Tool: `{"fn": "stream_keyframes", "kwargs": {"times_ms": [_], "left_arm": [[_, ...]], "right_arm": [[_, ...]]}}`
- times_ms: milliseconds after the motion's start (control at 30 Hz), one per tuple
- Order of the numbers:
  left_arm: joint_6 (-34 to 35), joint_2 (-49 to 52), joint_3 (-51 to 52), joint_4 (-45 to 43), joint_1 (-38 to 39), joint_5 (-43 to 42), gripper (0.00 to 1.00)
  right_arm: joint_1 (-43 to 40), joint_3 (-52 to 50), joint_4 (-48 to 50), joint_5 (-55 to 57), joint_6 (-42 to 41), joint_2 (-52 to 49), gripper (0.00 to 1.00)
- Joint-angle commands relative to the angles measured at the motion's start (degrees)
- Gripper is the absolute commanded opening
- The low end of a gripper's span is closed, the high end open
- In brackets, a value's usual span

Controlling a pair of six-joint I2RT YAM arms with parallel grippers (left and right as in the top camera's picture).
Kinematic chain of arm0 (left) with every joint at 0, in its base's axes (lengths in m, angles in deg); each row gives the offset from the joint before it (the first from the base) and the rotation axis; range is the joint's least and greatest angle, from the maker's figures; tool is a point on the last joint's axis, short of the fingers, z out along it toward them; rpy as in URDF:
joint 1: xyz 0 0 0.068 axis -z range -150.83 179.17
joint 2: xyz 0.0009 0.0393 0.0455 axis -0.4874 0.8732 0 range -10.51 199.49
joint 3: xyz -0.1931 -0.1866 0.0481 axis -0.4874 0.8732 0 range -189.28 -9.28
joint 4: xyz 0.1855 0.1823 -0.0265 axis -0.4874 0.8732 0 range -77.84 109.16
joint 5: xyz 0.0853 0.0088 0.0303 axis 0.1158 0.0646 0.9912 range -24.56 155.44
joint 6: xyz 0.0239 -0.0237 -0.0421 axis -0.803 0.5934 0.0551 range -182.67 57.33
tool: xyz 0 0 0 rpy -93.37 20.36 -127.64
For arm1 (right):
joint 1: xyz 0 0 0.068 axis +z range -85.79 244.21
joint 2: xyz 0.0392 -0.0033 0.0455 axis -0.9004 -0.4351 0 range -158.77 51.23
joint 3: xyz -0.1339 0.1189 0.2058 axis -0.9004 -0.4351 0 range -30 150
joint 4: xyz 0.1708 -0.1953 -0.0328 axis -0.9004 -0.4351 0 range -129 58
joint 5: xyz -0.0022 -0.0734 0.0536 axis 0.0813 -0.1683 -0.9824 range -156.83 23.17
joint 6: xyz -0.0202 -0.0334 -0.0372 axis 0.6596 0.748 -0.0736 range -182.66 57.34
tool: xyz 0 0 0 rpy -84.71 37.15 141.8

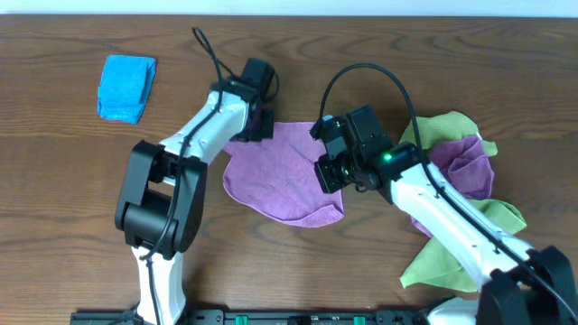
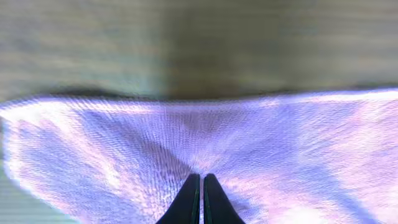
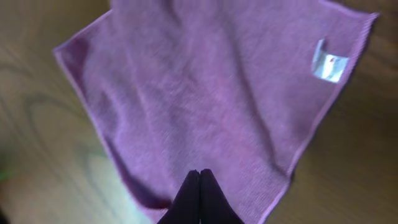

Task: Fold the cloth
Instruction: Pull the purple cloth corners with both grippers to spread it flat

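Observation:
A purple cloth [image 1: 275,171] lies partly spread on the wooden table at the centre. My left gripper [image 1: 256,126] is at its far left corner. In the left wrist view the fingers [image 2: 201,176] are shut on the cloth [image 2: 280,143], with wrinkles fanning out from the tips. My right gripper [image 1: 327,171] is at the cloth's right edge. In the right wrist view its fingers [image 3: 199,171] are shut above the cloth [image 3: 205,81], which spreads out beyond them with a white label [image 3: 326,62] near one corner.
A folded blue cloth [image 1: 126,88] lies at the far left of the table. A pile of green and purple cloths [image 1: 465,162] sits at the right, under and beside the right arm, with green cloth [image 1: 442,262] reaching toward the front edge.

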State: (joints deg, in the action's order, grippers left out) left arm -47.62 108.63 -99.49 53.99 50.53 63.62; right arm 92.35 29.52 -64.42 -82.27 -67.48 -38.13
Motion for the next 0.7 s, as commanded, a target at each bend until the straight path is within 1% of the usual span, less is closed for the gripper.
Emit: {"fn": "stream_keyframes", "kwargs": {"times_ms": [0, 67, 167, 267, 367, 533, 667], "left_arm": [[0.39, -6.16, -3.98, 2.21, -0.46, 3.43, 0.06], [0.57, -9.18, -4.17, 4.28, -0.52, 3.78, 0.06], [3.67, -12.83, -4.13, 9.68, -0.59, 3.98, 0.05], [5.68, -14.23, -4.02, 15.21, -0.61, 3.93, 0.06], [6.05, -14.27, -2.89, 19.15, -0.11, 3.96, 0.06], [8.94, -16.68, 3.74, 18.93, 1.97, 6.47, 0.06], [10.60, -21.11, 12.98, 14.49, 3.45, 6.40, 0.06]], "right_arm": [[-1.66, 0.44, 1.64, 1.81, -1.97, -2.99, 0.01], [-2.40, 0.44, 3.39, 1.49, -2.51, -4.11, 0.01], [-3.34, 0.44, 6.27, 1.51, -2.49, -5.55, 0.02], [-4.46, 0.44, 8.98, 1.49, -3.34, -6.88, 0.01], [-5.81, 0.46, 12.15, -1.05, -3.32, -8.87, 0.01], [-7.32, 0.48, 14.60, -2.21, -3.32, -12.37, 0.01], [-7.61, 0.48, 16.39, -3.72, -3.34, -14.23, 0.01]]}}
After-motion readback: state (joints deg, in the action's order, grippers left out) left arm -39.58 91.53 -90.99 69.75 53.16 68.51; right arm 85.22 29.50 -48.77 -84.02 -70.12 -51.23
